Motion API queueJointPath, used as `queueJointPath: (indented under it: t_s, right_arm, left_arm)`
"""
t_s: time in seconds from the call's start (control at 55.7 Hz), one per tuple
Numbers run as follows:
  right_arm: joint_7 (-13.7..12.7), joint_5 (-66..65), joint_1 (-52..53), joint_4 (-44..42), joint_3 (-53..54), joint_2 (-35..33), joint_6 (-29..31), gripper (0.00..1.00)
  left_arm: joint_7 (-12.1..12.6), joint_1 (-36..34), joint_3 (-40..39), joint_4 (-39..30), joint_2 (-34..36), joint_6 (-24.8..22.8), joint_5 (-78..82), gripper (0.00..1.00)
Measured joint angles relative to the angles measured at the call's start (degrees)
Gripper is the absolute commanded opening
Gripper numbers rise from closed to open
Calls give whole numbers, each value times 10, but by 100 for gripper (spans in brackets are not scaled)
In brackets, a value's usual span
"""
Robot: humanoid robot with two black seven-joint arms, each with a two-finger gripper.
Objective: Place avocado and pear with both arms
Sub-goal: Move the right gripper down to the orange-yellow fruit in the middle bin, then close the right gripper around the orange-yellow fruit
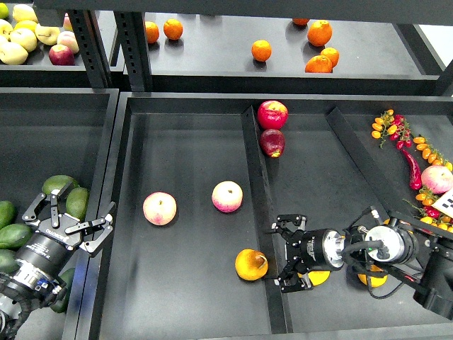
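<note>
Black shelf trays (184, 297), dividers between. Pear (251, 264) loose in centre tray, just left of right gripper (283, 253), fingers apart, empty. Left gripper (74, 216) spread wide over avocado (59, 185) pile. Advise: straddle each fruit squarely before closing.

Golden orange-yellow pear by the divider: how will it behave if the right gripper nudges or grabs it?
The plump golden orange-yellow pear looks rounded, so a nudge would probably roll it across the flat black tray floor. Its skin looks smooth, so the open right gripper might slip off-centre. Likely firm, though bruisable.
</note>
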Motion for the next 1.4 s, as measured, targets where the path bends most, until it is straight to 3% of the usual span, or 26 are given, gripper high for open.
queueJointPath:
  t_s: [1.023,1.256,1.399]
  right_arm:
    - [0,-64,-35,-109,20,85,-1,99]
    - [0,-65,-36,-139,37,94,39,78]
    - [0,-64,-44,-149,57,104,50,60]
  left_arm:
    - [0,16,14,-10,0,0,0,99]
    - [0,24,21,-17,0,0,0,99]
    - [0,25,21,-18,0,0,0,99]
